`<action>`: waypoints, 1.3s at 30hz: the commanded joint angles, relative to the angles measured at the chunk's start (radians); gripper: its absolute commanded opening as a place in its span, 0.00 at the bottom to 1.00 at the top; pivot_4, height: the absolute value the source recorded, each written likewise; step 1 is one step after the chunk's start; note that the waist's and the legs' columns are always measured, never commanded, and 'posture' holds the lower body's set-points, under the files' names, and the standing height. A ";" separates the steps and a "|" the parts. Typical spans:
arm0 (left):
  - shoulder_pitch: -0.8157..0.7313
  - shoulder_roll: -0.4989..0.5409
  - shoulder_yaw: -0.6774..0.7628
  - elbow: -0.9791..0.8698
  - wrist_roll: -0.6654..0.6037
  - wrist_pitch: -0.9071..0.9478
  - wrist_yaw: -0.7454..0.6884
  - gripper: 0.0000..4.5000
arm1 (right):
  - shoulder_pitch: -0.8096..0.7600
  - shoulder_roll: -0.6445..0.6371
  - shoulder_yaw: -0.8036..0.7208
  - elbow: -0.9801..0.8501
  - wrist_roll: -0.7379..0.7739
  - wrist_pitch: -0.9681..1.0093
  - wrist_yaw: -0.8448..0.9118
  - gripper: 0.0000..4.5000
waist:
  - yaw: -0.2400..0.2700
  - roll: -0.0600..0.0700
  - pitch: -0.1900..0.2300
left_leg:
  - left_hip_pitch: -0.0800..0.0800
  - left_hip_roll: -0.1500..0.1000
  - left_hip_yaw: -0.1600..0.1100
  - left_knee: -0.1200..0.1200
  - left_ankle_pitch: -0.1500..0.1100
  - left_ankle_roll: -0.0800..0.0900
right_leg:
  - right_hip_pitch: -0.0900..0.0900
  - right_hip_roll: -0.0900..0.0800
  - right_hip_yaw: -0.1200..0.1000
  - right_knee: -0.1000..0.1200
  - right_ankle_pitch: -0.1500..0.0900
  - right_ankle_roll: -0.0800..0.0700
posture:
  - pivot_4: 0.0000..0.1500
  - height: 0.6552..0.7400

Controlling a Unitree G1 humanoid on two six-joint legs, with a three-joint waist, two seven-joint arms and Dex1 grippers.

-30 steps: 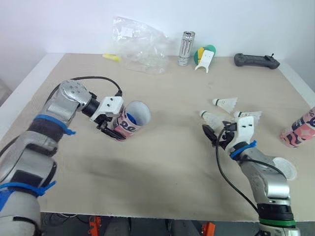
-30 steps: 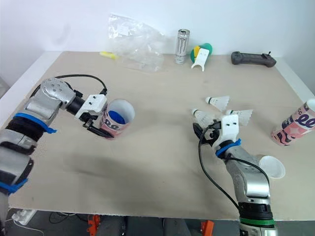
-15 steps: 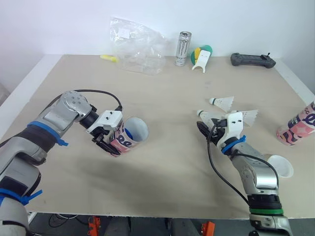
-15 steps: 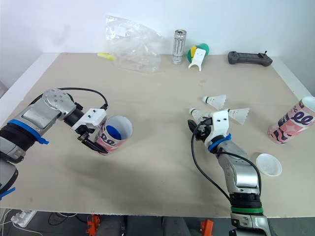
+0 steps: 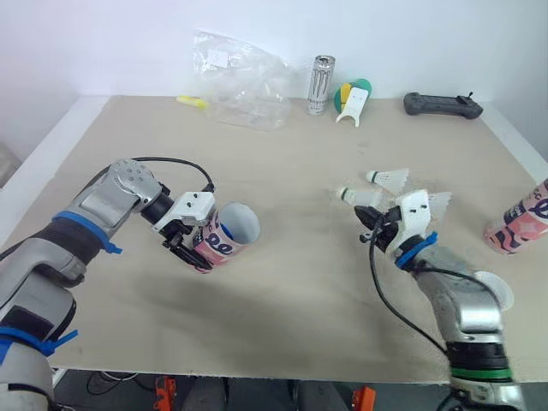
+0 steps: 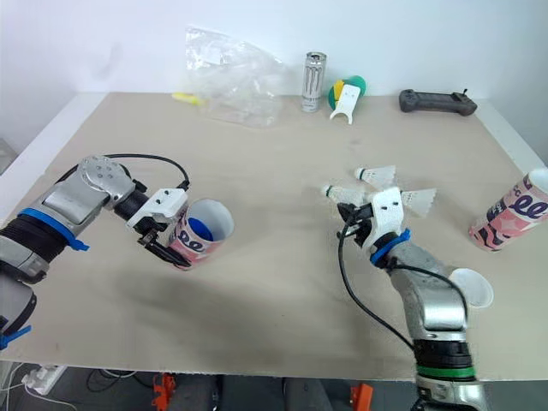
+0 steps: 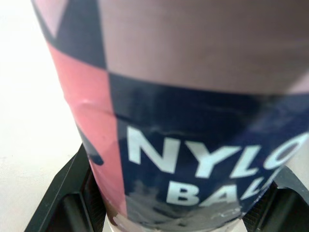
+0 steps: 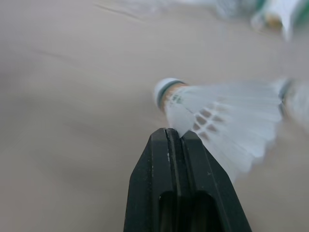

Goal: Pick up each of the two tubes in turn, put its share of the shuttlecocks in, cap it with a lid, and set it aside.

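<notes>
The fingers (image 8: 169, 145) of the right gripper (image 5: 368, 219) are pressed together on the edge of a shuttlecock (image 8: 217, 116). Only a thin bit of its white skirt is pinched, and the round cork end sticks out past the tips, pointing toward the robot's left. The hold looks small, so the shuttlecock could slip or swing.

The step in hand looks like carrying this shuttlecock over to the tube and dropping it in. To do it well, the robot should go slowly and turn the cork end so it goes in first. It should bring the shuttlecock right over the open mouth and only then let go.

The left gripper (image 5: 190, 250) has its fingers (image 7: 67, 203) on either side of the tube (image 5: 227, 233), squeezing its body back from the open mouth. The tube is tipped so its mouth faces up and toward the right arm, and it seems to be held just off the bench (image 5: 282, 325).

The tube and the pinched shuttlecock are well apart, with bare bench between them. Two more shuttlecocks lie just beside the right gripper — one (image 5: 390, 178) past it and one (image 5: 438, 202) to its right. A second tube (image 5: 518, 224) stands at the bench's right edge, with a white lid (image 5: 495, 291) near it
</notes>
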 commanded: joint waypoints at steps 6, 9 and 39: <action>0.015 -0.015 -0.072 0.010 -0.003 0.015 -0.009 0.71 | -0.248 -0.235 0.133 -0.437 0.262 0.144 0.355 0.01 | 0.000 0.000 0.000 | 0.002 0.002 -0.001 0.000 0.000 0.000 | 0.002 0.002 -0.001 0.000 -0.004 0.005 | 1.00 1.00; -0.002 -0.026 -0.087 0.041 0.004 0.010 -0.009 0.71 | -0.360 -0.250 0.251 -0.387 0.168 0.120 0.406 0.01 | 0.000 0.000 0.000 | 0.001 0.001 -0.001 0.002 0.000 0.000 | 0.002 0.001 0.000 0.000 -0.003 0.005 | 1.00 1.00; -0.013 -0.065 -0.091 0.056 -0.003 0.022 -0.009 0.71 | 0.014 -0.201 -0.350 -0.353 0.242 0.235 0.279 0.62 | 0.035 -0.002 -0.002 | -0.002 0.001 -0.004 0.002 0.000 0.002 | 0.003 0.001 -0.005 0.001 -0.005 0.000 | 1.00 1.00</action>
